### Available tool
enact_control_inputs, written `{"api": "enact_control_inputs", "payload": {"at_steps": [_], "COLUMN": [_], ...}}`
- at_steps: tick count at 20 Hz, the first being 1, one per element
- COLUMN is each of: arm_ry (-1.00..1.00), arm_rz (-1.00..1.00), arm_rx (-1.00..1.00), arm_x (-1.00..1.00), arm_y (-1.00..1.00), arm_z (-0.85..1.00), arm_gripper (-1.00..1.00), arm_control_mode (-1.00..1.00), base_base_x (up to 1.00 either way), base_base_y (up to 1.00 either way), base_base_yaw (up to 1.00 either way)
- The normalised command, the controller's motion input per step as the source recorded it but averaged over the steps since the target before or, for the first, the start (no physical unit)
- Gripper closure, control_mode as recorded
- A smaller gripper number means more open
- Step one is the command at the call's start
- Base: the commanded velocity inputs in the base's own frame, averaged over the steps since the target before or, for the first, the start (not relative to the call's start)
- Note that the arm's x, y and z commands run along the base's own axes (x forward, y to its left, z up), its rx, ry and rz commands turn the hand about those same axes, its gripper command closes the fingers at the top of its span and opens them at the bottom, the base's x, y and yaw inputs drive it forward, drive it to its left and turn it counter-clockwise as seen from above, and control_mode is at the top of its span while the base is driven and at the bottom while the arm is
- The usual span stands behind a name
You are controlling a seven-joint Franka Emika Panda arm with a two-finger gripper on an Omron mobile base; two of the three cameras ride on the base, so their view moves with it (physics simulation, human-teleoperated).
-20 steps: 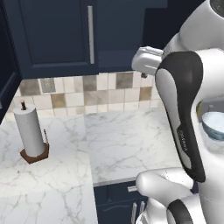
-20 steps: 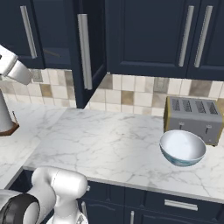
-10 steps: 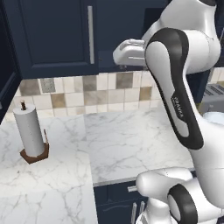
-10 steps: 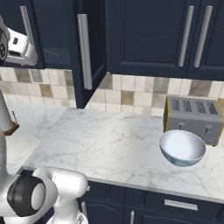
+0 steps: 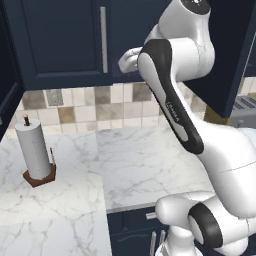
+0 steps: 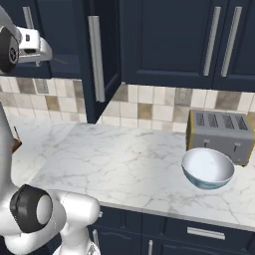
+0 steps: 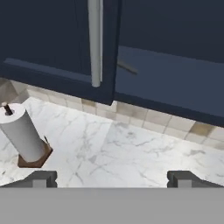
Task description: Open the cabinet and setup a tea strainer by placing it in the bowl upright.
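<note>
The cabinet [image 5: 60,45] is dark navy. Its left door is closed, with a silver bar handle [image 7: 95,39]. Its right door [image 6: 102,55] stands swung out toward me. On the shelf inside lies a thin dark rod [image 7: 127,67], the tea strainer's handle; its mesh basket is hidden behind the closed door. My gripper [image 5: 128,60] [image 6: 44,52] [image 7: 112,177] is raised in front of the cabinet opening, open and empty, short of the handle. The pale bluish bowl [image 6: 207,168] sits upright on the counter at the right, in front of the toaster.
A grey toaster [image 6: 221,134] stands against the tiled wall behind the bowl. A paper towel roll [image 5: 34,149] on a brown base stands at the counter's left. A second navy cabinet [image 6: 199,40] with two closed doors hangs to the right. The marble counter [image 6: 124,164] spreads below.
The arm has swung up and toward the open cabinet, carrying the hand in front of its opening. The jaws stayed open. The door, bowl and toaster have not moved.
</note>
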Motion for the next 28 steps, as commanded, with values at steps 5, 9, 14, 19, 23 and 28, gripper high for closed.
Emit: {"api": "enact_control_inputs", "payload": {"at_steps": [5,9,14,19,23,28], "arm_ry": [0.01,-0.07,-0.11,-0.09,0.0,0.0], "arm_rz": [-0.16,-0.2,-0.15,-0.06,0.0,0.0], "arm_rx": [0.01,0.0,0.0,0.0,0.0,0.0], "arm_x": [0.27,0.24,0.16,0.37,0.6,0.61], "arm_y": [0.27,0.28,0.39,0.26,0.0,0.0], "arm_z": [0.02,0.0,0.0,0.0,0.0,0.0], "arm_gripper": [-1.0,-1.0,-1.0,-1.0,-1.0,-1.0], "arm_control_mode": [-1.0,-1.0,-1.0,-1.0,-1.0,-1.0], "base_base_x": [0.0,0.0,0.0,0.0,0.0,0.0], "base_base_y": [0.0,0.0,0.0,0.0,0.0,0.0], "base_base_yaw": [0.0,0.0,0.0,0.0,0.0,0.0]}}
